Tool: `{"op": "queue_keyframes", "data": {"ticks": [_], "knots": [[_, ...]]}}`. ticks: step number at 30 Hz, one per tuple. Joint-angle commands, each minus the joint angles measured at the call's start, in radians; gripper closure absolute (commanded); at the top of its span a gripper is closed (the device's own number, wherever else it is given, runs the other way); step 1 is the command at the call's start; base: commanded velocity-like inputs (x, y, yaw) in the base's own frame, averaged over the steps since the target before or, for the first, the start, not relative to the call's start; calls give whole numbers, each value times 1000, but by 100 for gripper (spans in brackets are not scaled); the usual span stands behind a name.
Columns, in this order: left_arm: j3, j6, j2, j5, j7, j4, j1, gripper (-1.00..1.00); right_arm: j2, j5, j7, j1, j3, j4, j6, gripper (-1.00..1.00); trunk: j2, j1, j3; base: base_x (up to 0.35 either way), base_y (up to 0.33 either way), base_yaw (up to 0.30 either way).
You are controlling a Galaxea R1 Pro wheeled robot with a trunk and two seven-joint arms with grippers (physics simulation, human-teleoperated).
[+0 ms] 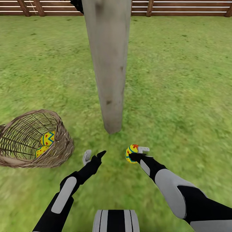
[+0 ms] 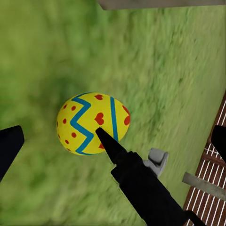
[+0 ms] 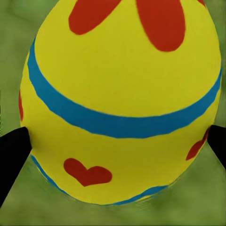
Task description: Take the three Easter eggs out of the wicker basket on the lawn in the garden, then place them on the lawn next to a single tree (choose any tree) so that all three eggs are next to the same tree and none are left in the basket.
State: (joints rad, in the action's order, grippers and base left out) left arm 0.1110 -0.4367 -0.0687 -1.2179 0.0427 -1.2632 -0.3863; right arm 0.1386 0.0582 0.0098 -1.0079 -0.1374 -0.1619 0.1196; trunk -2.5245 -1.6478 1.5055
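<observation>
One Easter egg point(image 1: 131, 153) was clamped between the fingers of the right gripper point(image 1: 134, 154), a dark fingertip point(image 3: 12, 157) being pressed to each side of its shell; it was held low over the lawn point(image 1: 180, 96), just in front of the foot of the pale tree trunk point(image 1: 108, 64) and a little to its right. The left gripper point(image 1: 94, 156) was seen with its fingers apart and nothing between them, poised over the grass just before the trunk's base, on its left side; the held egg point(image 2: 92, 123) was also caught by that arm's camera, with the right arm's dark finger laid across it.

The step in hand was judged to be the setting down of this egg beside the tree; it would best be lowered until the shell is borne by the grass, and only then released, so that it is not dropped and sent rolling away from the trunk; a spot near the trunk should be chosen, with room left for two more.

The wicker basket point(image 1: 61, 151) was standing upright on the lawn, well to the left of the trunk; two eggs point(image 1: 47, 139) were still held inside it, one against the other near the lower wall; these were judged to be left to fetch.
</observation>
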Motion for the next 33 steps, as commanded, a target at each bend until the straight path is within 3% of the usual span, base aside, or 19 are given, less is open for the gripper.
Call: {"op": "queue_keyframes", "data": {"ticks": [1, 5, 9, 21, 22, 33], "knots": [[-1, -4, 0, -9, 5, -1, 0, -100, 1, 6, 1, 0, -7, -2, 5, 100, 0, 0, 1, 0, 0, 0], [-1, -4, 0, -9, 5, -1, 0, -100, 1, 6, 1, 0, -7, -3, 9, 100, 0, 0, 1, 0, 0, 0], [0, -4, 0, -9, 4, -1, 0, -100, 0, 6, 0, 0, -7, -3, 19, 100, -1, -2, 16, 0, 0, 0], [-1, -4, 0, -9, 4, -1, 0, -100, -1, 6, -2, -1, -7, -4, 21, 100, -1, -2, 16, 0, 0, 0], [-1, -4, 0, -9, 4, -1, 0, -100, -2, 6, -2, -1, -7, -4, 21, -100, -1, -2, 16, 0, 0, 0], [-1, -4, 0, -9, 4, -1, 0, -100, -2, 3, -2, -9, -7, -3, 21, -100, -1, -2, 16, 0, 0, 0]]}}
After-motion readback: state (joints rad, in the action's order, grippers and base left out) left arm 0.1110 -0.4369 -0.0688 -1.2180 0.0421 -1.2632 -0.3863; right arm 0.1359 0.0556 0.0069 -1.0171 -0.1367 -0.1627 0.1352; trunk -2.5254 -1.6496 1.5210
